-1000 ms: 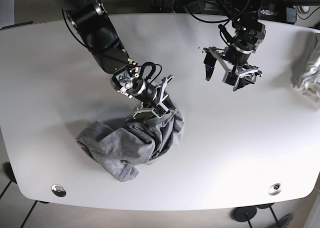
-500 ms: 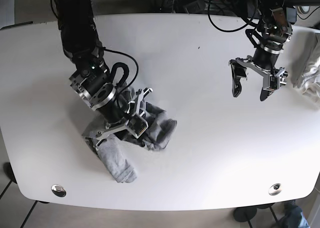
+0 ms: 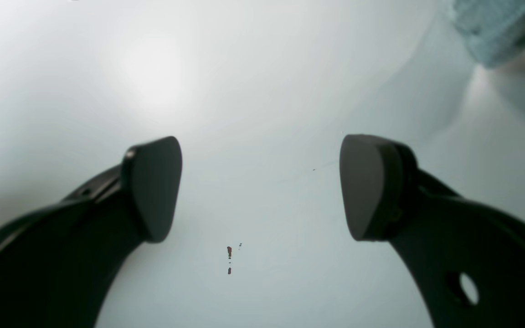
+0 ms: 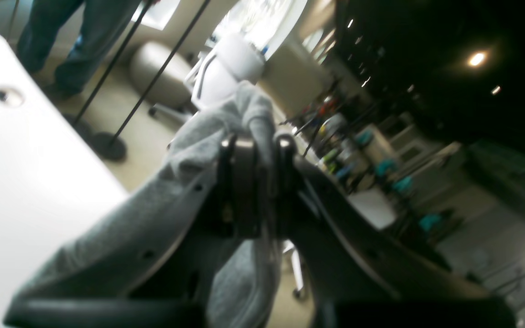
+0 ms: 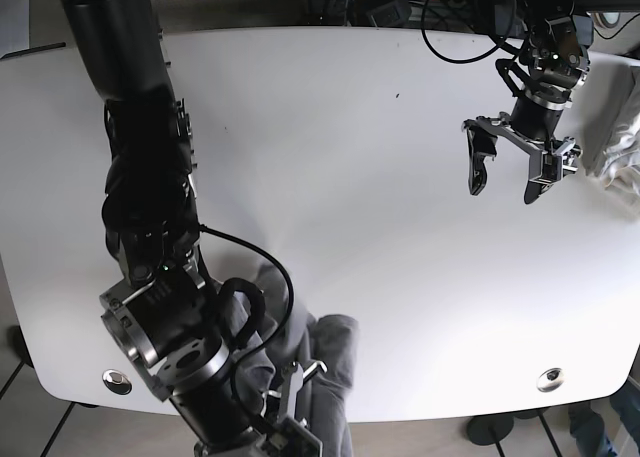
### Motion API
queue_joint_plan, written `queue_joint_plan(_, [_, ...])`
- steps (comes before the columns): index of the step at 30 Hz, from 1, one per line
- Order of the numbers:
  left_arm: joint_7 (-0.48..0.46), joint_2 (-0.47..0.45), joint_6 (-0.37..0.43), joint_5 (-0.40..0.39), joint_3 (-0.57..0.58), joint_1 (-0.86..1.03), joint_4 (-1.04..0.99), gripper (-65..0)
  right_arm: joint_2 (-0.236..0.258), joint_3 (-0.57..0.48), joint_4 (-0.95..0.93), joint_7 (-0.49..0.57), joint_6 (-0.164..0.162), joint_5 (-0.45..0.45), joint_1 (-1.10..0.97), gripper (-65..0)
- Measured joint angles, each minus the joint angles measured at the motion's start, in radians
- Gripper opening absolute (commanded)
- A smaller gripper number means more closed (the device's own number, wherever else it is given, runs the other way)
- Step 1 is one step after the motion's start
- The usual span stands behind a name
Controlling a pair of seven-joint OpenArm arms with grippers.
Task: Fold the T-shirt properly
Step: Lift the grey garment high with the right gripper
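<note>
The right gripper (image 4: 255,150) pinches a bunch of the grey T-shirt (image 5: 325,377), lifting it at the white tabletop (image 5: 400,227) near edge. The left gripper (image 5: 508,167) hovers spread, empty. Next likely: lay the shirt flat.

Both arms (image 5: 140,177) are clad in black, with silver joint rings; black cables are looped alongside. Dark rounded pads (image 3: 153,187) are fitted to curved, perforated fingers.
</note>
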Motion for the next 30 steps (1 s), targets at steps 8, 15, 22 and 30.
queue_joint_plan(8, [0.000, 0.003, -0.074, 0.000, -0.002, 0.000, -0.013, -13.9, -0.089, 0.002, -0.179, 0.005, -0.002, 0.002, 0.340, -62.9])
queue_joint_plan(15, [0.001, 0.003, -0.074, 0.004, -0.002, -0.025, -0.015, -13.9, -0.093, 0.005, -0.240, -0.002, 0.000, 0.001, 0.341, -62.9])
queue_joint_plan(22, [-0.003, 0.001, -0.072, 0.022, -0.008, -0.095, -0.068, -13.9, -0.087, 0.007, -0.251, 0.003, 0.000, 0.001, 0.330, -62.9])
queue_joint_plan(30, [-0.003, -0.080, -0.219, 0.031, 0.146, -0.227, -0.288, -13.9, -0.085, 0.008, -0.251, 0.003, 0.000, 0.000, 0.327, -62.9])
